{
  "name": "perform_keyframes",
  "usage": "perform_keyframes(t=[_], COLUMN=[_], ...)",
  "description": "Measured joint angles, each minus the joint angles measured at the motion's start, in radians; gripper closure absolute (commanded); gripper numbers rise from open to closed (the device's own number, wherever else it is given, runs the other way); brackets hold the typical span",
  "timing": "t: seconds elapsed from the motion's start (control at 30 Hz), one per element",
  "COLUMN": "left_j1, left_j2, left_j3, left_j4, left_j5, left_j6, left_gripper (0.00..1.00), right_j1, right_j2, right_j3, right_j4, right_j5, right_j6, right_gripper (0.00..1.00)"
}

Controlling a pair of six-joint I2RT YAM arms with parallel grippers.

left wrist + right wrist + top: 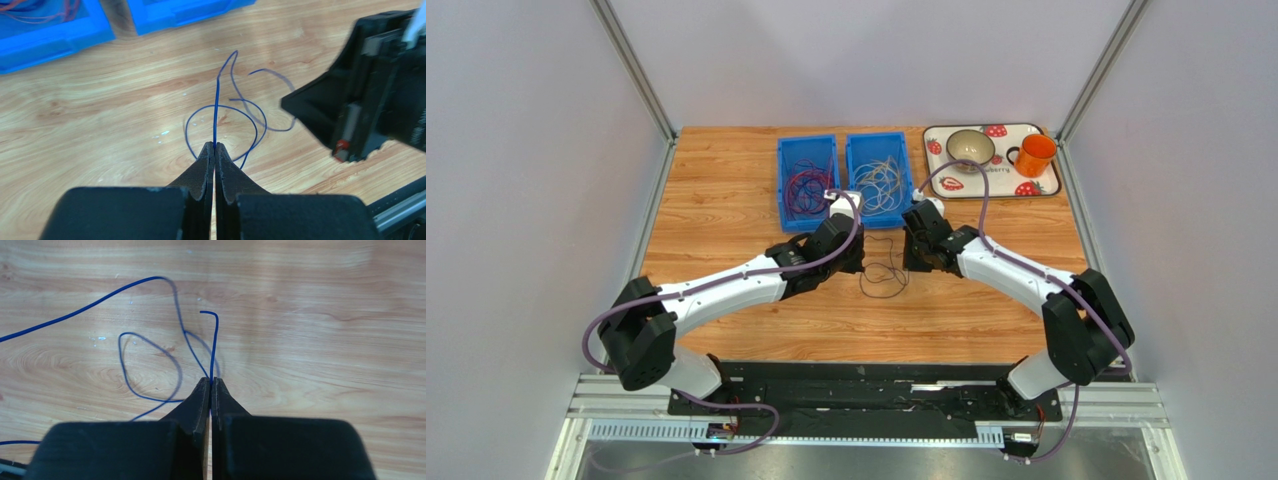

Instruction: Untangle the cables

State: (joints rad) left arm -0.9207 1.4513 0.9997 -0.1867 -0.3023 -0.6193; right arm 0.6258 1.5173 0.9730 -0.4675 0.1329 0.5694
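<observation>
Cable (215,115): one thin dark blue wire, lying in loose crossed loops on the counter (716,200), centre of the top view, just below the two bins. Held at two places: left jaws closed on an upright strand at their tips; right jaws closed likewise on a strand near a free, hooked end. The loops between the two grips rest on the wood and cross each other at least once.

Other cables: red bundle (806,185) in the left bin (807,141); pale bundle (881,185) in the right bin (876,138), both upper centre.

Further out: tray (1001,185) with bowl (970,147) and orange mug (1035,154), upper right, well apart from the work.

Hazards, as judged: drawing the grips apart while the loops are crossed may cinch them into a knot. The wire is thin and pinched only at the tips, so a sharp tug could slip it free. The two arms sit near each other, and an inward move risks contact.
</observation>
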Motion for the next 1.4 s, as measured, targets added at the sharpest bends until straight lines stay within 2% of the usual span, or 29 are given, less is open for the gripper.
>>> perform_keyframes(t=[0.13, 0.37, 0.53, 0.67, 0.7, 0.73, 0.77, 0.83, 0.93, 1.3, 1.4], left_j1=[0.000, 0.034, 0.089, 0.105, 0.110, 0.114, 0.119, 0.122, 0.134, 0.171, 0.194], left_j2=[-0.084, -0.294, -0.448, -0.526, -0.536, -0.541, -0.541, -0.541, -0.536, -0.428, -0.386], left_j3=[0.001, 0.003, 0.003, 0.009, 0.014, 0.022, 0.034, 0.061, 0.126, 0.388, 0.448], left_j4=[-0.064, -0.185, -0.267, -0.299, -0.312, -0.323, -0.335, -0.353, -0.378, -0.376, -0.378], left_j5=[-0.051, -0.137, -0.179, -0.165, -0.172, -0.176, -0.181, -0.192, -0.206, -0.214, -0.213], left_j6=[0.015, 0.050, 0.074, 0.092, 0.101, 0.107, 0.116, 0.135, 0.167, 0.280, 0.315], left_gripper=[1.00, 1.00, 1.00, 1.00, 1.00, 1.00, 1.00, 1.00, 1.00, 1.00, 1.00], right_j1=[-0.035, -0.172, -0.284, -0.303, -0.302, -0.302, -0.304, -0.304, -0.306, -0.307, -0.307], right_j2=[-0.080, -0.245, -0.326, -0.374, -0.385, -0.392, -0.401, -0.415, -0.424, -0.480, -0.490], right_j3=[0.023, 0.079, 0.085, 0.087, 0.087, 0.086, 0.080, 0.067, 0.053, -0.061, -0.105], right_j4=[-0.071, -0.143, -0.182, -0.182, -0.180, -0.178, -0.165, -0.156, -0.157, -0.139, -0.115], right_j5=[0.064, 0.127, 0.123, 0.051, 0.020, -0.002, -0.028, -0.076, -0.124, -0.197, -0.237], right_j6=[-0.021, -0.055, -0.063, -0.054, -0.051, -0.050, -0.048, -0.044, -0.046, -0.039, -0.033], right_gripper=[1.00, 1.00, 1.00, 1.00, 0.94, 0.63, 0.51, 0.35, 0.32, 0.33, 0.28])
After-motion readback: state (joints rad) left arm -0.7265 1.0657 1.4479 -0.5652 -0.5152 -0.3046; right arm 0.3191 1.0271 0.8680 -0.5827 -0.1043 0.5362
